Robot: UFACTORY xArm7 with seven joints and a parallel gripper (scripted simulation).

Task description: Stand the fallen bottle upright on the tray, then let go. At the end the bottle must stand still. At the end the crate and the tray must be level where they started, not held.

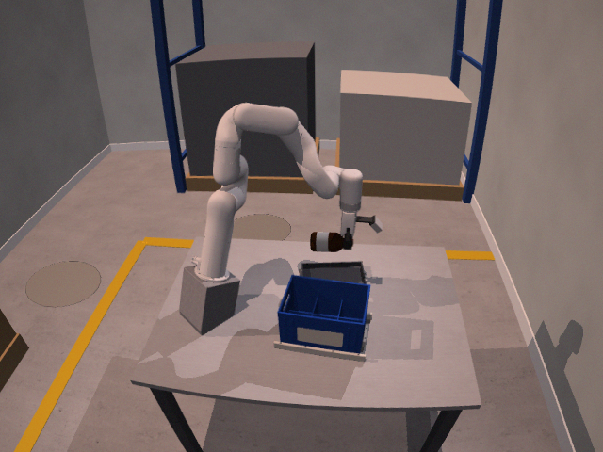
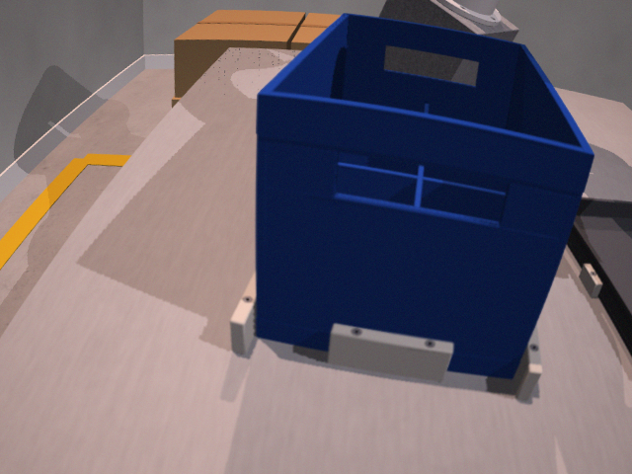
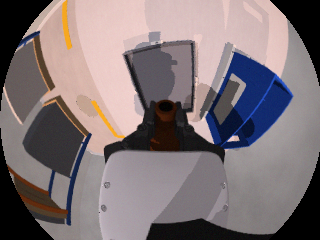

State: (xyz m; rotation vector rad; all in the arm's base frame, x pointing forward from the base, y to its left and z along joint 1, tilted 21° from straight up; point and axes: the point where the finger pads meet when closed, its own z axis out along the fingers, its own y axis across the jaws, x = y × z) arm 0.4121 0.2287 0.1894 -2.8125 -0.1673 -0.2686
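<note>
My gripper [image 1: 348,238] is shut on the neck end of a brown bottle [image 1: 328,241] with a white label. The bottle hangs on its side in the air, its base pointing left, well above the dark tray [image 1: 333,272]. The tray lies flat on the table behind the blue crate [image 1: 324,312]. In the wrist view the bottle [image 3: 164,123] points away from me between the fingers, with the tray [image 3: 162,75] below and ahead and the crate [image 3: 248,103] to the right. In the exterior view the crate [image 2: 418,203] fills the frame and a strip of the tray [image 2: 607,265] shows at the right edge.
The crate has inner dividers and sits between pale corner stops [image 2: 390,352] on the table. The arm's base block [image 1: 208,298] stands at the table's left. Large boxes [image 1: 402,123] and blue rack posts stand behind the table.
</note>
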